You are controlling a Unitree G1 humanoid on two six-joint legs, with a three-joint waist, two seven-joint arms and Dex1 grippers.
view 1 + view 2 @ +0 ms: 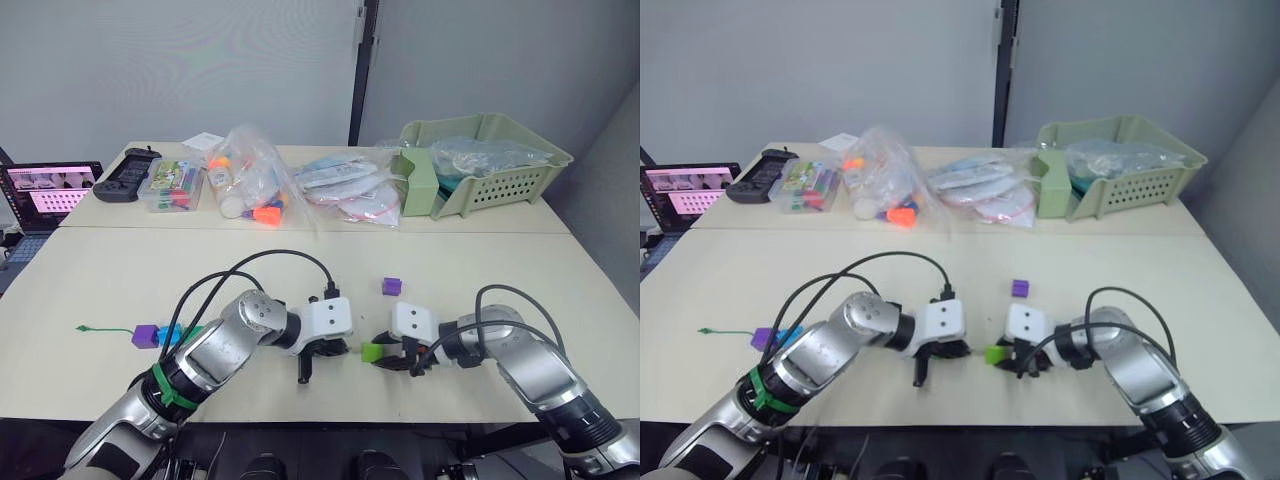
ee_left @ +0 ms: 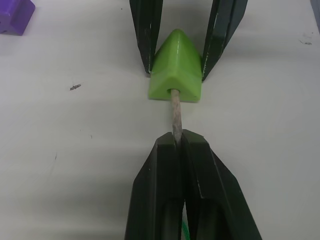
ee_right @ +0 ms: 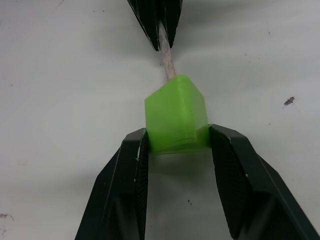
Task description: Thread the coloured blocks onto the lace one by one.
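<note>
Both arms reach inward, low over the desk, pincers facing each other. The left pincer is closed on the lace tip. The right pincer clamps the lime green block between its two fingers, tip entering the block's hole.

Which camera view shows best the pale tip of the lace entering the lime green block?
The left wrist view: the pale tip visibly enters the lime green block's hole. The right wrist view shows it partly; the head views show the tip only faintly.
</note>
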